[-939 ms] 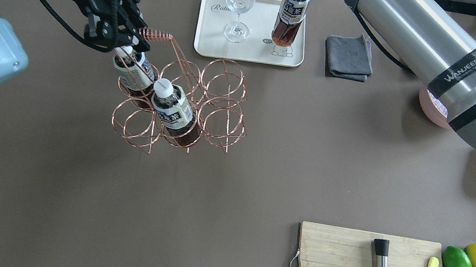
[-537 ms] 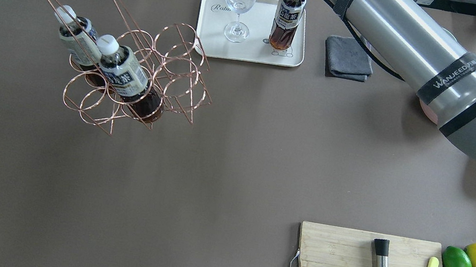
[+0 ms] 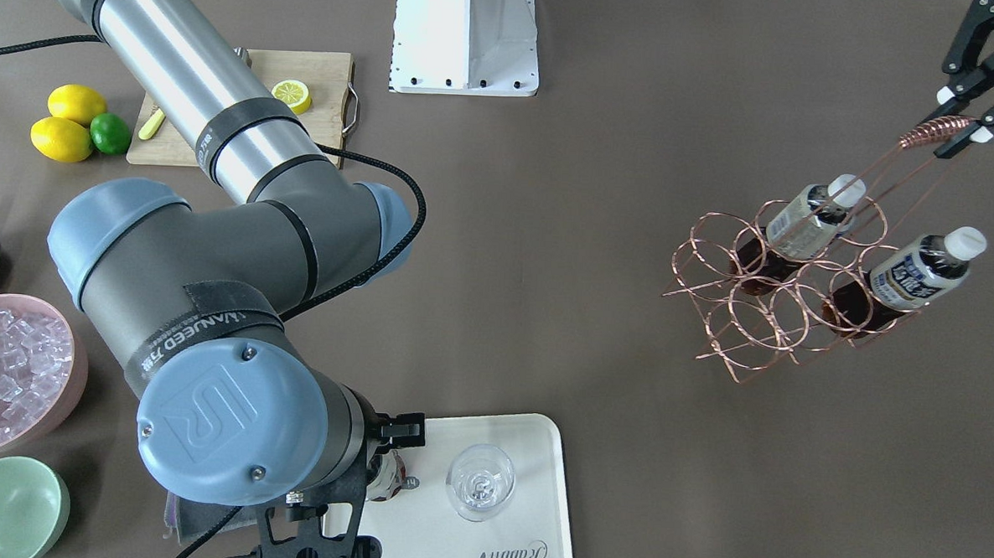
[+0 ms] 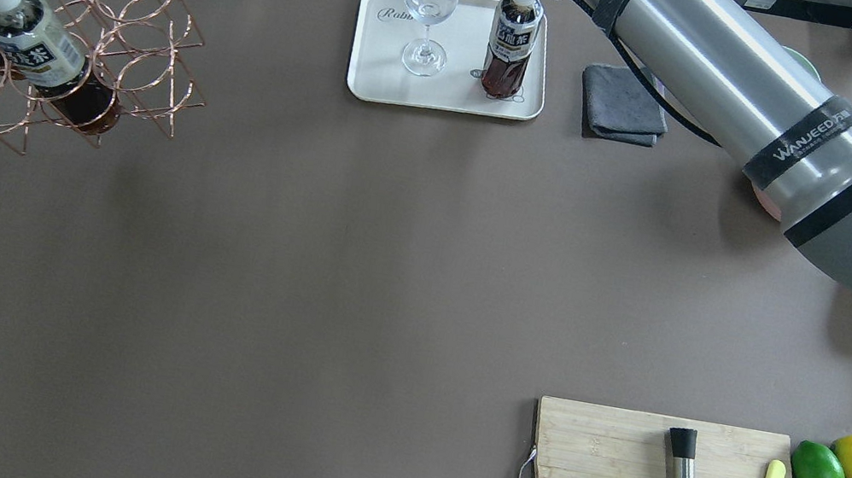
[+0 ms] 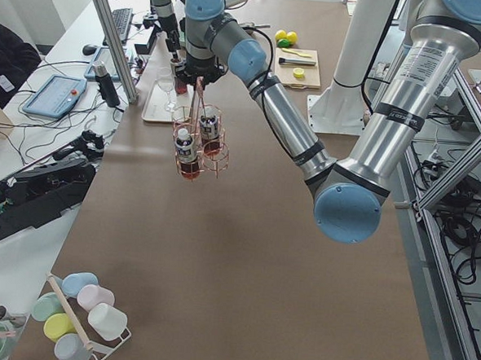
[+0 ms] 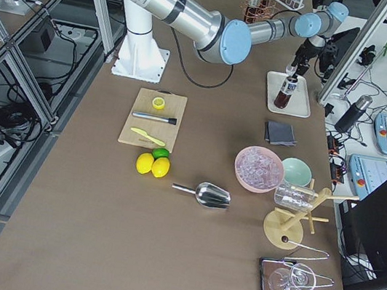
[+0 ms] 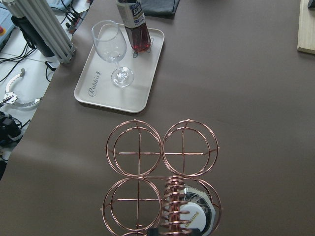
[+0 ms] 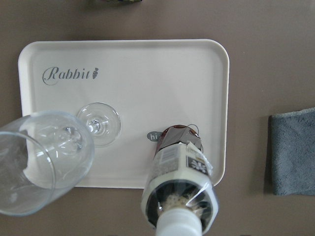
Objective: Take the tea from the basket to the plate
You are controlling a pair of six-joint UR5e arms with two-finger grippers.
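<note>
Well, the tea (image 4: 510, 45) stands upright on the plate (image 4: 369, 87) by the brown table's (image 4: 387, 267) far edge, beside a wine glass (image 4: 429, 6). The right gripper (image 3: 396, 434) is above it, and its jaws are opening. The left gripper (image 3: 961, 123) pinches the handle of the basket (image 4: 141, 27), which hangs tilted over the far left corner. A desk with cables (image 5: 27, 191) sits beside the table.

Basket (image 4: 137, 52) handle past overhead edge
</note>
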